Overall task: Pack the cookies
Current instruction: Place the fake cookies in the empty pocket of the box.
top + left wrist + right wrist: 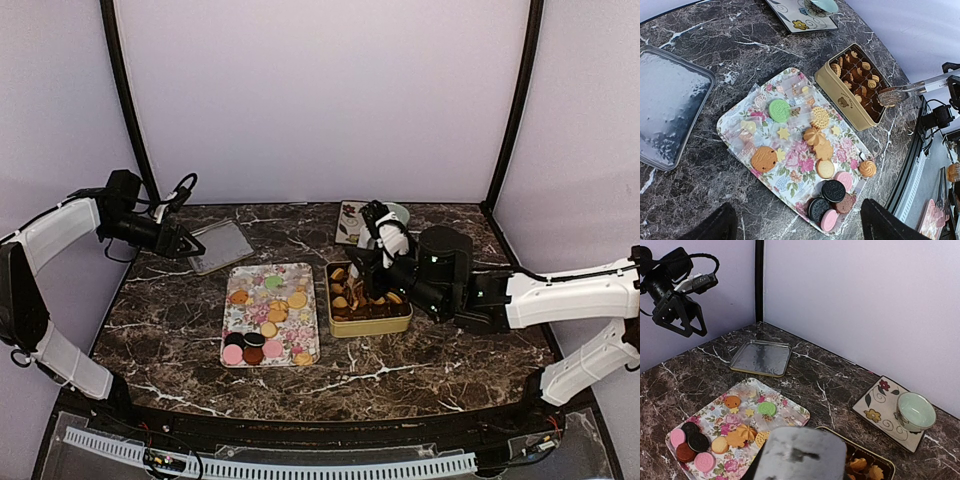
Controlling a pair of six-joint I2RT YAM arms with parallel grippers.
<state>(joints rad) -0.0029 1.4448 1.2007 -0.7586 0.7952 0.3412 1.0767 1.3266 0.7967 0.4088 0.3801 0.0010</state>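
Several cookies (270, 315) lie on the flowery tray (300, 272): tan shapes, a green disc, pink and dark discs at its near end. They show clearly in the left wrist view (815, 137) and the right wrist view (740, 435). More tan cookies (345, 290) fill the gold tin (370, 328), which also shows in the left wrist view (845, 97). My left gripper (185, 245) is open and empty, raised at the far left, above the table beside the tray (797, 207). My right gripper (365, 262) hangs over the tin (887, 96). Its jaws hold a grey metal tool.
The tin's silver lid (220, 245) lies upturned at the far left (670, 105). A patterned square plate (352, 222) with a pale green bowl (397, 213) stands behind the tin. Purple walls and black posts close in the back and sides.
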